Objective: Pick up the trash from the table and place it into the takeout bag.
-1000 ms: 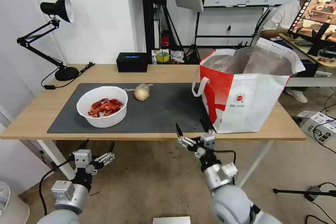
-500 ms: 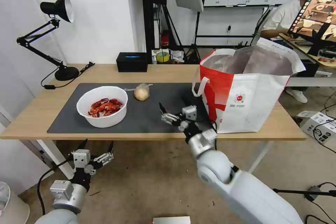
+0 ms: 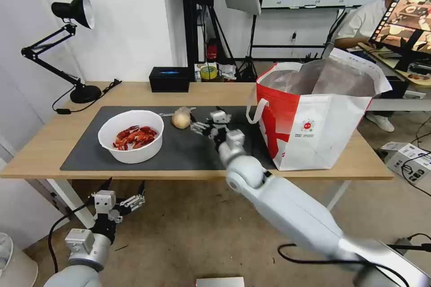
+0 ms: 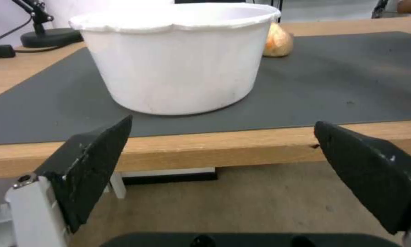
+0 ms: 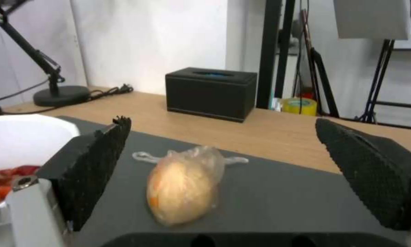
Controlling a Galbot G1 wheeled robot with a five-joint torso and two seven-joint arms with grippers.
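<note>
Our right hand (image 3: 200, 126) has reached in from the tabletop's (image 3: 54, 139) front edge, out over the mat (image 3: 197, 143), fingers spread, facing the bun (image 3: 181, 118) near the mat's back edge; a grasp looks close. Bowl (image 3: 131, 136) sits left, bag (image 3: 314, 116) right. Left hand (image 3: 122, 193) hangs low, spread

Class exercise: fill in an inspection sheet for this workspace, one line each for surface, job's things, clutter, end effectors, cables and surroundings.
Surface: wood table with dark grey mat.
Job's things: bowl of crayfish shells, bagged bun, takeout bag standing open.
Clutter: black box, desk lamp.
End effectors: right end effector open beside the bun; left end effector open below the table edge.
Cables: lamp cord on the table.
Surroundings: tripod stands behind the table.
</note>
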